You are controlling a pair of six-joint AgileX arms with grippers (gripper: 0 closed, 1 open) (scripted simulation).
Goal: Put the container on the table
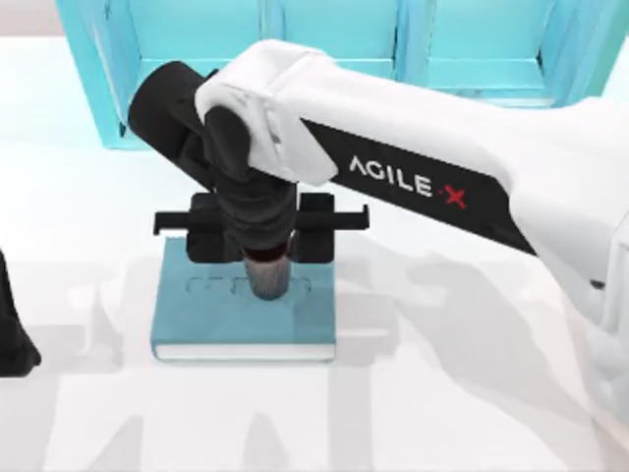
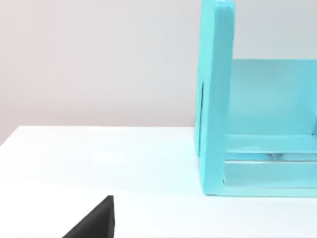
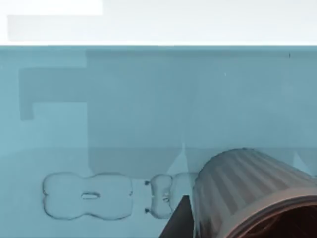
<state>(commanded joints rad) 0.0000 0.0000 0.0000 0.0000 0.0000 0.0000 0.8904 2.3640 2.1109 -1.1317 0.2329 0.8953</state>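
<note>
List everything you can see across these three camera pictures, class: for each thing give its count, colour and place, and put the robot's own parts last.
Container: one, grey with a dark reddish rim and inside, ribbed; over the book's cover, at the right gripper.
Book: one, teal hardcover; flat on the table, left of centre in the top view.
Shelf cabinet: one, light blue; along the table's far edge.
Table: one, plain white; under everything.
Right arm: one, white and black; reaches from the right side across to the book.
Right gripper: one, black; above the book, around the container.
Left arm: one, black part; parked at the table's left edge.
</note>
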